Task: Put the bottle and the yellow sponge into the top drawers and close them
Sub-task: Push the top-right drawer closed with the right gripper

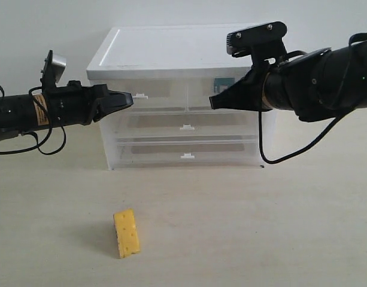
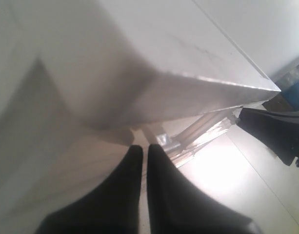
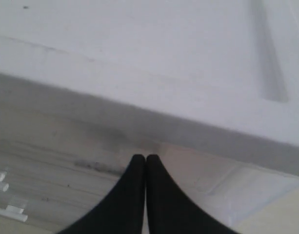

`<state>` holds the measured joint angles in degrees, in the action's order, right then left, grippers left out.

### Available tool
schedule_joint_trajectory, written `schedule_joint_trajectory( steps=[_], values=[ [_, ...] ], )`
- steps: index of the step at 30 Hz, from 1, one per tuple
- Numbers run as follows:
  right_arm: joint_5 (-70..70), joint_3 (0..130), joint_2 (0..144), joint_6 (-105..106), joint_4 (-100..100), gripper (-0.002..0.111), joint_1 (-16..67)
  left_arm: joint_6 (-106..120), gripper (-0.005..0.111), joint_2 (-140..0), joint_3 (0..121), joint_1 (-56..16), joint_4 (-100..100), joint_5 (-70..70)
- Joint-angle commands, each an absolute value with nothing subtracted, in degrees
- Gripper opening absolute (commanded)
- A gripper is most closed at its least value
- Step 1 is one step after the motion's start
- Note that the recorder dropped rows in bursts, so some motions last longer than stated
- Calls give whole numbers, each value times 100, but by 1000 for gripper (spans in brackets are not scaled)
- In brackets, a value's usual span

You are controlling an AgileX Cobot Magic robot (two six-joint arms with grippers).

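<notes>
The yellow sponge (image 1: 127, 233) lies on the table in front of the cabinet, well away from both arms. Both top drawers sit pushed in: the left one (image 1: 156, 89) and the right one (image 1: 198, 91). A teal patch, apparently the bottle's label (image 1: 224, 84), shows through the right drawer's front. My left gripper (image 1: 130, 99) (image 2: 141, 148) is shut and empty, its tips right next to the left drawer's white tab handle (image 1: 140, 95). My right gripper (image 1: 212, 103) (image 3: 142, 158) is shut and empty, its tips at the right drawer's front, hiding that drawer's handle.
The translucent cabinet has a white top (image 1: 171, 48) and two full-width drawers below, each with a white handle (image 1: 187, 127) (image 1: 187, 156), both pushed in. The right arm's cable (image 1: 273, 158) hangs beside the cabinet's right corner. Pale table surface (image 1: 261, 227) spreads in front.
</notes>
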<state>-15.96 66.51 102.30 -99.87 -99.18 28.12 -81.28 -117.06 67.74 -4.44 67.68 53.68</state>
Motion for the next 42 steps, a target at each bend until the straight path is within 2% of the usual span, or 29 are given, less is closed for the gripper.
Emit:
schedule_joint_trajectory(
  steps=[1, 9, 21, 42],
  values=[
    [-1962, 6751, 10335, -10032, -9995, 0, 2784, -8092, 4, -11740, 6864, -423, 6239, 4804],
    [-2175, 6893, 10324, -10060, -9995, 0, 2689, -8092, 4, -11740, 6864, -423, 6239, 4804],
    [-241, 6841, 10167, -10359, -9995, 0, 2564, -8092, 4, -11740, 6864, -423, 6238, 4795],
    [-473, 3656, 6669, -10688, -9955, 0, 2578, -8092, 4, -11740, 6864, -374, 6238, 4795]
  ],
)
